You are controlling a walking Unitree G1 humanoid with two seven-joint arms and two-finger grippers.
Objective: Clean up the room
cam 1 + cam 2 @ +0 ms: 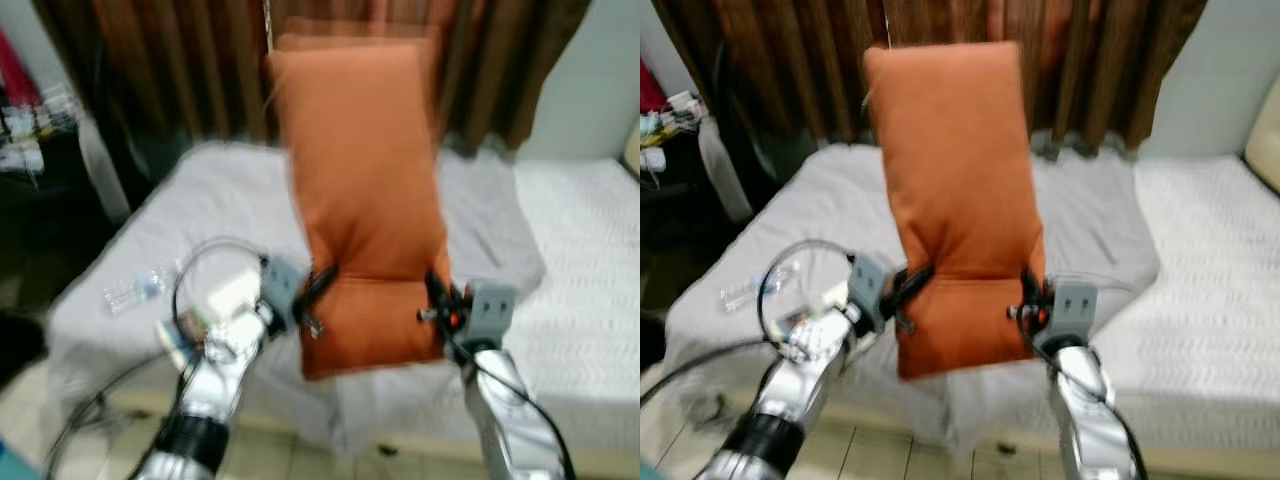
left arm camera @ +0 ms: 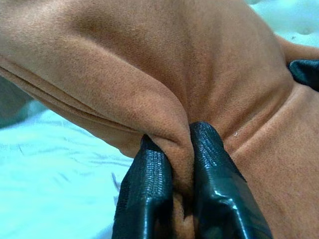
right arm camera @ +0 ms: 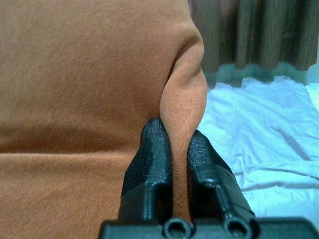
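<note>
Bed (image 1: 560,250), brown curtains (image 1: 180,60) behind | left tool (image 2: 180,164), right tool (image 3: 173,144) clamp orange cushion (image 1: 365,190)

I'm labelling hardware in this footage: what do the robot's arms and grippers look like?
Both arms are silver metal with grey blocks at the wrists. The left arm carries looping black cables; each gripper, left gripper and right gripper, has two long black textured fingers.

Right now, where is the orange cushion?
The orange cushion is held up in the middle of the eye views, above the white bed and before the brown curtains, pinched low on each edge by the left gripper and right gripper.
</note>
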